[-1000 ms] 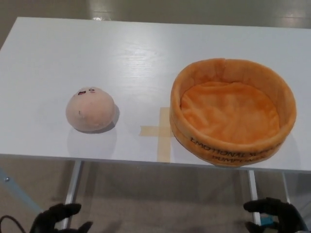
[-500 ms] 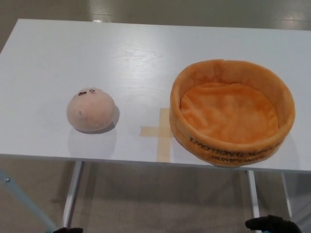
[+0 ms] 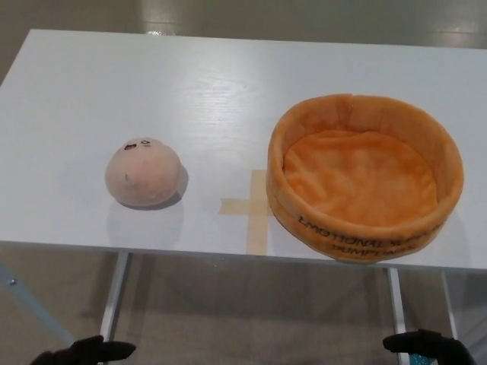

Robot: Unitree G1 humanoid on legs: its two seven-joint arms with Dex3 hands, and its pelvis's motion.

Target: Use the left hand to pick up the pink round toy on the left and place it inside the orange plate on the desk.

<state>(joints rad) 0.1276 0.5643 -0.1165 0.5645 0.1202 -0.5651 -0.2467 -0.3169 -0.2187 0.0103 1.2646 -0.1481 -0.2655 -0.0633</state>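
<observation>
Single head view looks steeply down over the white desk [image 3: 228, 84] from its near edge.

A tan tape cross [image 3: 254, 209] lies on the white desk [image 3: 213, 84], near its front edge.

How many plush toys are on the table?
1: the pink round toy sits on the table's left side, apart from the empty orange plate. Nothing seems hidden.

"EMOTIONAL", upright, on orange plate [image 3: 358, 232]
</observation>
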